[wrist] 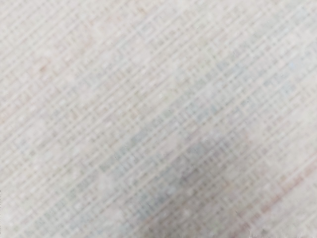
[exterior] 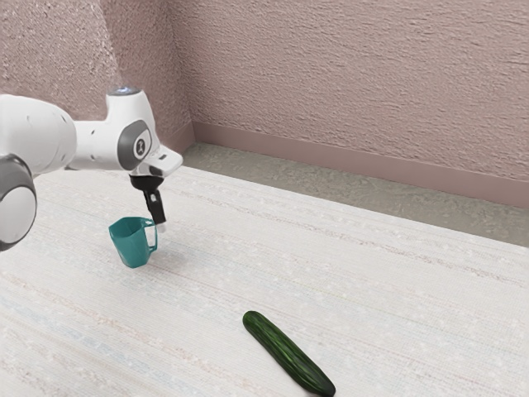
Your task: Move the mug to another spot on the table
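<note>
A teal mug [exterior: 131, 241] stands upright on the pale table [exterior: 347, 273] toward the exterior view's left, its handle turned to the right. My gripper [exterior: 157, 218] points down just above and to the right of the mug, close over the handle. Whether it touches the handle I cannot make out. Under my hand the wrist view has bare woven table surface [wrist: 158, 119].
A dark green cucumber [exterior: 288, 352] lies near the table's front edge, well to the right of the mug. The table's far edge runs in front of a strip of floor [exterior: 347, 186] and a pink wall.
</note>
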Robot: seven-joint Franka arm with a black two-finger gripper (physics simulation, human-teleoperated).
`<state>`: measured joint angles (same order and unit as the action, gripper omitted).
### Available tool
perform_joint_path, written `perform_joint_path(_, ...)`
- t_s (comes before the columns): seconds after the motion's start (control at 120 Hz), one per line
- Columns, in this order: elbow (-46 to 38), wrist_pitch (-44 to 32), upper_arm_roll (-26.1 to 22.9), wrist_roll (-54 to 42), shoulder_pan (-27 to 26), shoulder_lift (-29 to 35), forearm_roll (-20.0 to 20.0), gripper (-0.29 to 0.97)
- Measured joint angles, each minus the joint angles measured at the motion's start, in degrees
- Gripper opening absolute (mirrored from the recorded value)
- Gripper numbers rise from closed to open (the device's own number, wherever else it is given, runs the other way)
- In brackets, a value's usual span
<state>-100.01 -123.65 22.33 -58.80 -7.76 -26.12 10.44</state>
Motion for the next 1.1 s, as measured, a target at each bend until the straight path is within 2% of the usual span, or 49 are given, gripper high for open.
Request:
perform_joint_path(0.417, 3.0, -1.2, 1.6, -8.7, 1.2, -4.1, 0.6, 0.68)
perform_joint_path(0.683, 3.0, -1.2, 1.7, -11.5, 1.8, -5.8, 3.7, 0.68)
perform_joint_path(1.017, 2.9, -1.4, 1.6, -13.4, 1.9, -6.6, 4.4, 0.68)
perform_joint_path(1.1, 2.9, -1.4, 1.6, -13.6, 1.9, -6.7, 4.4, 0.61)
